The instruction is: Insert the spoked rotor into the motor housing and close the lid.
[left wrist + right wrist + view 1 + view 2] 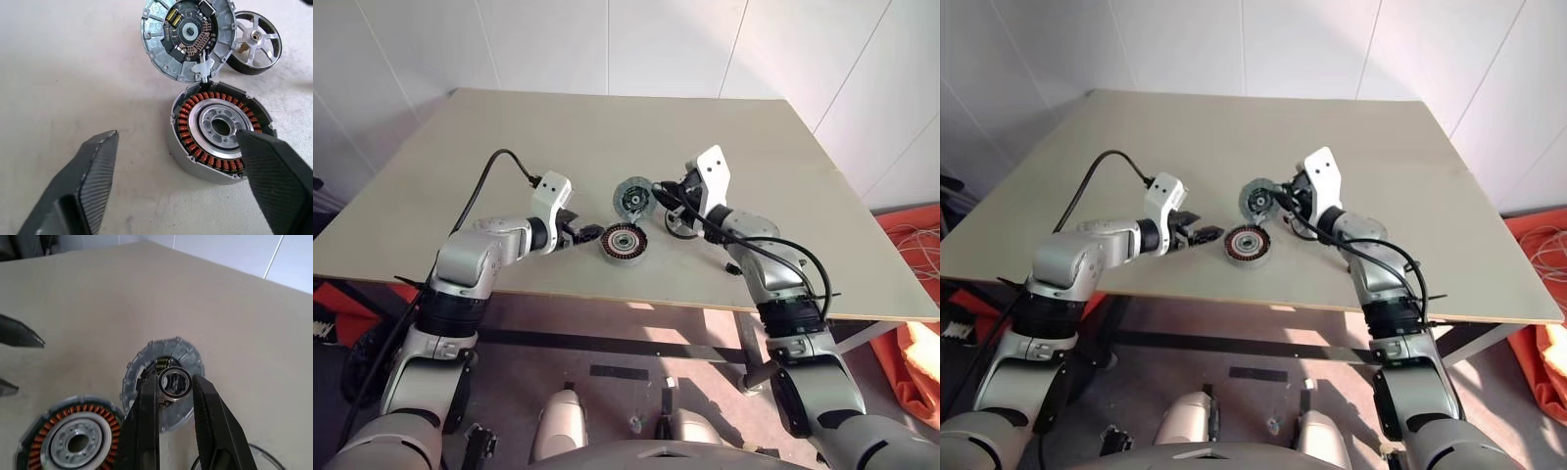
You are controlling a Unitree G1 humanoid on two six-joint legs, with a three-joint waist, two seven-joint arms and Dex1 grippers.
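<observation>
1. Motor housing, short dark cylinder with copper windings and pale centre: sits open and empty on the beige desk.
2. Lid, grey ribbed disc: just at housing's 12 o'clock, off.
3. Spoked rotor, silvery wheel: 2 o'clock, not inserted.
4. Left gripper: fingers wide apart, empty.
5. Right gripper: fingers clamped on a small metal ring.
</observation>
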